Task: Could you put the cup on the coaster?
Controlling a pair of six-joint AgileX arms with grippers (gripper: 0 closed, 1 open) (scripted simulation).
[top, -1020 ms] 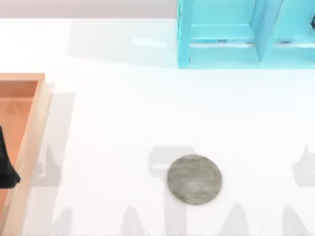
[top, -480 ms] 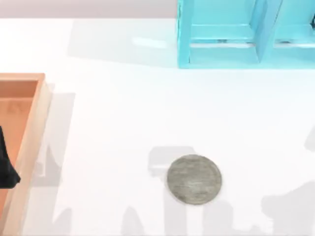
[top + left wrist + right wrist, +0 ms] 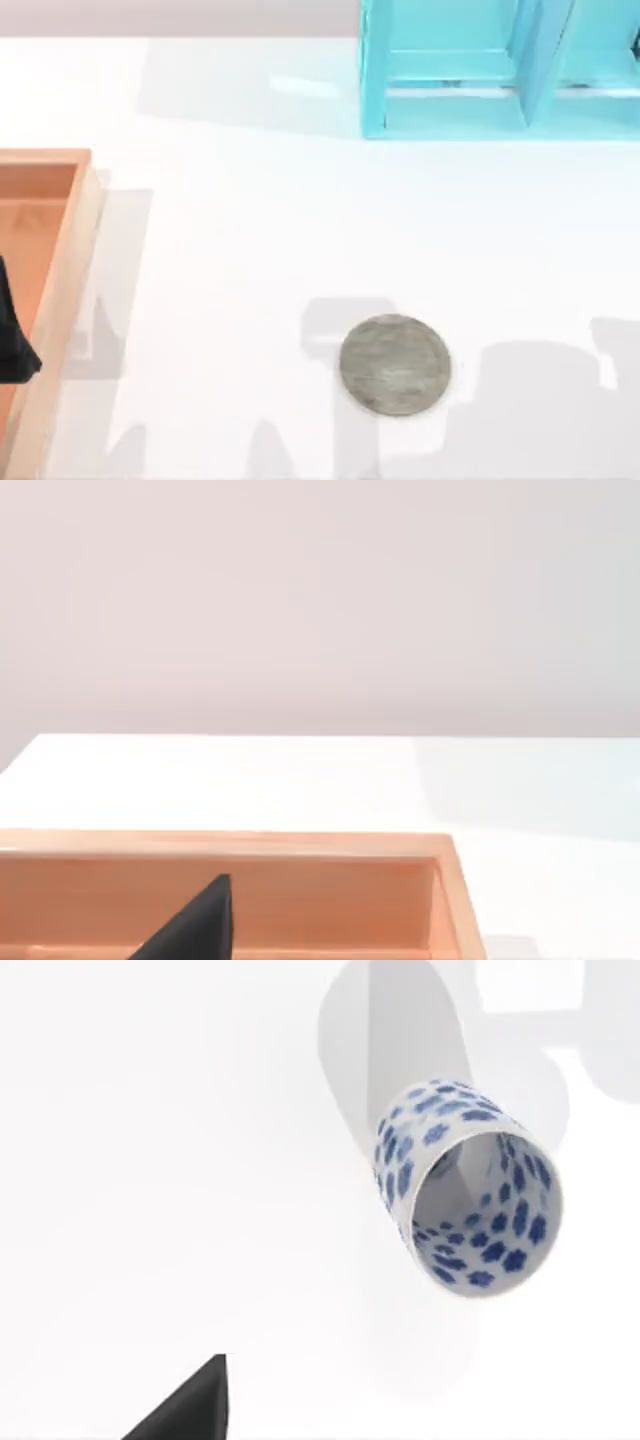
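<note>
From the top view I see the coaster lying flat on the white table, toward the near edge and a little right of centre, with nothing on it. A wooden tray sits at the left edge of the table, and a dark piece of my left arm hangs over its interior. A turquoise shelf unit stands at the far side, right of centre. Grey shadows fall on the table to the right of the coaster, near the near-right corner.

In the left wrist view I look along the table past the far wall of the wooden tray. A dark fingertip of my left gripper points up over the tray's inside; I cannot tell from this whether its fingers are spread or closed. The left arm sits parked there.

In the right wrist view the cup stands upright on the bare white table, its open mouth toward the camera and the blue spots visible inside and out. A dark fingertip of my right gripper shows well apart from the cup, not touching it. I cannot tell whether that gripper is released or clenched; it grasps nothing that I can see.
</note>
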